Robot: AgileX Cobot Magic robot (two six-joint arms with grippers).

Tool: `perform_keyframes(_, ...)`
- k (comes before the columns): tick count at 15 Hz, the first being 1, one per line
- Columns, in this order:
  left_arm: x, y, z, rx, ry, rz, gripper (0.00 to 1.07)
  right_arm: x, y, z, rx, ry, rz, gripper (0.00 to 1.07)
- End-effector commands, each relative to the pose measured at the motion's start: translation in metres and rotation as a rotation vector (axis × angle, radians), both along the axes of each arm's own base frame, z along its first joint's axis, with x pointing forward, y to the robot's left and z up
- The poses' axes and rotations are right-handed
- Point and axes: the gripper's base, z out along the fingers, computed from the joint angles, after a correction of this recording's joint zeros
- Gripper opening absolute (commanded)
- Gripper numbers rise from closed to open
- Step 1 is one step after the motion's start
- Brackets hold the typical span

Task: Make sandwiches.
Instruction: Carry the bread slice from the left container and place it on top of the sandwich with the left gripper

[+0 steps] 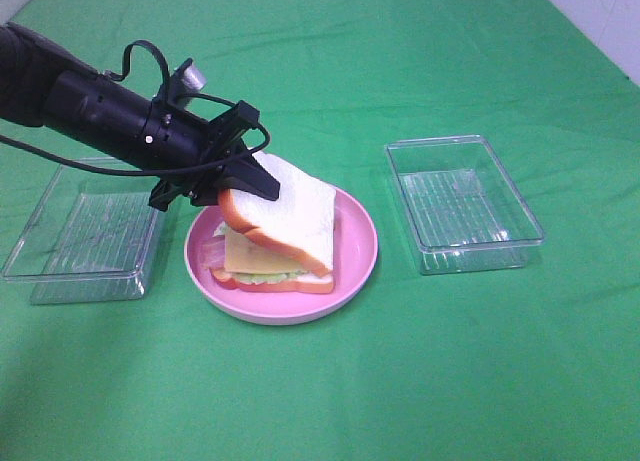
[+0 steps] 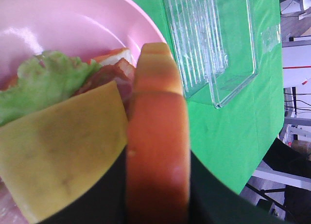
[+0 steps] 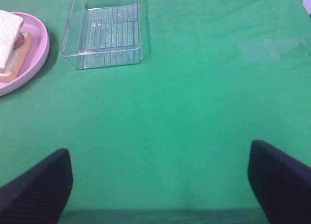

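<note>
The sandwiches point(image 1: 280, 246) sat as one stack on the pink plate point(image 1: 355, 266), which stood on the green surface point(image 1: 450, 381) between two clear trays. The left gripper point(image 1: 250, 181) was clamped on the crust edge of the top bread slice point(image 1: 295, 216), holding it tilted above the cheese point(image 1: 250, 256), lettuce point(image 2: 43, 83) and bacon point(image 2: 104, 76) over the lower slice point(image 1: 290, 284). The right gripper point(image 3: 160, 195) hung spread wide over bare surface, well away from the plate, short of the tray point(image 1: 462, 203) beside it.
</note>
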Motion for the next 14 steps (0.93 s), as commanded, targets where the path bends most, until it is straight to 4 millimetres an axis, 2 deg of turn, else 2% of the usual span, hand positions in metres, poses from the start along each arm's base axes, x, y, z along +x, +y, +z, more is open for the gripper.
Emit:
perform_keyframes(1,0.000,-0.003,0.002,-0.013,-0.004,-0.004,0.49,-0.003,-0.001,0.000,-0.011,-0.045,0.008,0.93)
perform_keyframes(2,0.000,-0.003,0.002,-0.012,-0.003,-0.010,0.63,-0.003,-0.001,0.000,-0.011,-0.045,0.008,0.93)
perform_keyframes(3,0.000,-0.003,0.002,-0.010,-0.003,-0.009,0.69,-0.003,-0.001,0.000,-0.011,-0.045,0.008,0.93)
perform_keyframes(6,0.004,-0.002,0.011,0.021,-0.003,-0.017,0.69,-0.003,-0.001,0.000,-0.011,-0.045,0.008,0.93)
perform_keyframes(11,0.014,0.008,0.028,0.257,0.064,-0.074,0.69,-0.003,-0.001,0.000,-0.011,-0.045,0.008,0.93)
perform_keyframes(14,0.019,0.012,0.042,0.336,0.071,-0.096,0.70,-0.003,-0.001,0.000,-0.011,-0.045,0.008,0.93)
